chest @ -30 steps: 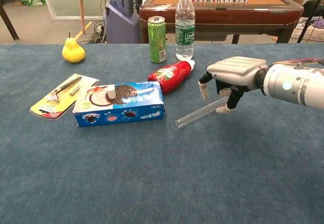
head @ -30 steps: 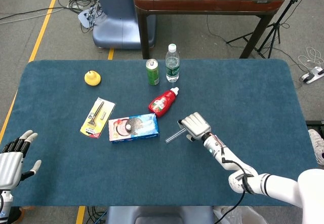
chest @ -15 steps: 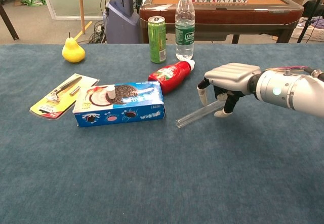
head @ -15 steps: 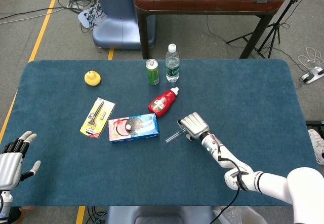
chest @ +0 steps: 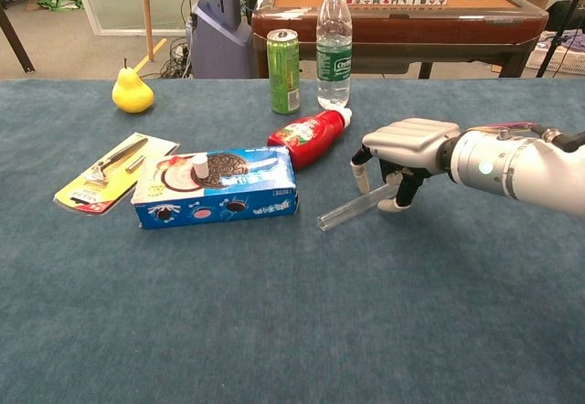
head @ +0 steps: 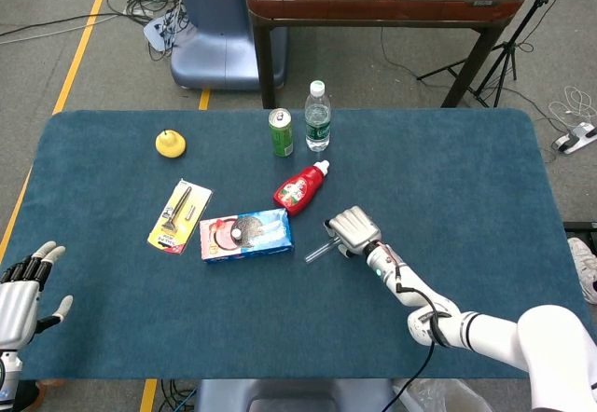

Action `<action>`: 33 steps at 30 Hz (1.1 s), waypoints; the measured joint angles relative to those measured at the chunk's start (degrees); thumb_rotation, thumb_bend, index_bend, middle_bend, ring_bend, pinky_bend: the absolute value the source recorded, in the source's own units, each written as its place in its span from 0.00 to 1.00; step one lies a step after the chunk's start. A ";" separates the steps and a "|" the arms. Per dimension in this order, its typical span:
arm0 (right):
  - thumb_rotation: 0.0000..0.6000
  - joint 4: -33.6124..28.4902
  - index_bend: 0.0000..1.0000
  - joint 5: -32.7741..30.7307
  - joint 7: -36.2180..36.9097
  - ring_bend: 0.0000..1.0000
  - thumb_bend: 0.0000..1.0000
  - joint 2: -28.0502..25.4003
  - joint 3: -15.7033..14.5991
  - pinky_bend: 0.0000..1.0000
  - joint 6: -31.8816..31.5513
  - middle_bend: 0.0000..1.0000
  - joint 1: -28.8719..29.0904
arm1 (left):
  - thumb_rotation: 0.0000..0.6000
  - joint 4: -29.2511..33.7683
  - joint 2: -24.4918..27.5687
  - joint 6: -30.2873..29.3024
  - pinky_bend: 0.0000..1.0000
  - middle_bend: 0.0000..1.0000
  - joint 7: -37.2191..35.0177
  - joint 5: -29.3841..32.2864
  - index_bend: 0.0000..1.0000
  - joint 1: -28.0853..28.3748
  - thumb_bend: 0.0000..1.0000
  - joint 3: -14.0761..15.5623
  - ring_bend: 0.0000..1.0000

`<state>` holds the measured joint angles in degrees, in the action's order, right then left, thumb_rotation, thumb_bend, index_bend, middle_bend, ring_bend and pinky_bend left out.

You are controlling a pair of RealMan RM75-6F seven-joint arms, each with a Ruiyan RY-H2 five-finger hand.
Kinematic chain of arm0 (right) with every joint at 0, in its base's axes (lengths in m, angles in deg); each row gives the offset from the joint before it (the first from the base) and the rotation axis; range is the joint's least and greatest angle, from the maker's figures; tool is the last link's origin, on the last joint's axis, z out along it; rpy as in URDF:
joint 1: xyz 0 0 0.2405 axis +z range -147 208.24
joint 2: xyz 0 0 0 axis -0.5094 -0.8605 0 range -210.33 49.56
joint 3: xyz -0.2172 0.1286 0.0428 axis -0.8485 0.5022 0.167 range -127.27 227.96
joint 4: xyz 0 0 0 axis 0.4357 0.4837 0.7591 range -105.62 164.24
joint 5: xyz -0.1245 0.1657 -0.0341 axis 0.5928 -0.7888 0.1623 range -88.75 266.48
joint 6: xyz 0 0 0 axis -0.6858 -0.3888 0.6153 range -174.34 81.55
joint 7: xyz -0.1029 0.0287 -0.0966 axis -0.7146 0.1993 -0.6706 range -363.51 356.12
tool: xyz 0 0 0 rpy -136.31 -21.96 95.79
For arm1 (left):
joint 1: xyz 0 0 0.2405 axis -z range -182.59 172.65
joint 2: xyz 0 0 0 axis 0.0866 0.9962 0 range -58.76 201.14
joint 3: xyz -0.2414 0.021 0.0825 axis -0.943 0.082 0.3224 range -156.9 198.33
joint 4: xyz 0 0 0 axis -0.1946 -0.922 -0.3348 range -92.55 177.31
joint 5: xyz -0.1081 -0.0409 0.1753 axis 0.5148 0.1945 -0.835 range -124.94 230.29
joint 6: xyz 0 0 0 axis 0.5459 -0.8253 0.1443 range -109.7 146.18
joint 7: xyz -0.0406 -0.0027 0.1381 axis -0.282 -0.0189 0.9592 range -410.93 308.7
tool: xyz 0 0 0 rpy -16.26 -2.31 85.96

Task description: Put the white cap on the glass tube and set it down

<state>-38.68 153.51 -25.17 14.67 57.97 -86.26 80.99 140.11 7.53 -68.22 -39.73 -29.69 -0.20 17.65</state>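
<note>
The glass tube lies slanted on the blue table, its open end pointing toward the cookie box. My right hand sits low over the tube's right end, thumb on one side and curled fingers on the other, gripping it. From the head view, the tube pokes out to the left of the right hand. The white cap stands on top of the blue cookie box, apart from the tube. My left hand rests at the table's near left corner, fingers spread and holding nothing.
A red sauce bottle lies just behind the tube. A green can and a water bottle stand further back. A yellow pear and a yellow tool card are on the left.
My right hand has slid a little left and lower along the tube, with its fingers closing in on it. The tube, the cap and the left hand have stayed in place.
</note>
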 measured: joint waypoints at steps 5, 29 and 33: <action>1.00 0.46 0.50 -0.51 -0.23 1.00 0.37 0.40 -0.23 1.00 0.38 1.00 0.37 | 1.00 -0.15 -0.03 0.12 0.22 0.13 0.05 0.01 0.17 -0.07 0.26 0.04 0.17; 1.00 -4.11 0.79 1.30 3.30 1.00 0.39 -3.09 0.62 1.00 -5.56 1.00 -1.57 | 1.00 -0.51 2.42 4.21 0.43 0.20 -3.38 -1.22 0.21 4.88 0.26 -3.23 0.23; 1.00 -8.72 0.82 2.36 4.18 1.00 0.40 -6.80 1.22 1.00 -8.67 1.00 -3.00 | 1.00 0.30 3.84 7.41 0.61 0.33 -5.06 -1.84 0.26 8.09 0.26 -4.76 0.35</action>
<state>-47.40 155.86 -20.99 7.87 59.19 -94.93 77.99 140.41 11.37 -60.80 -44.79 -31.53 7.89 12.89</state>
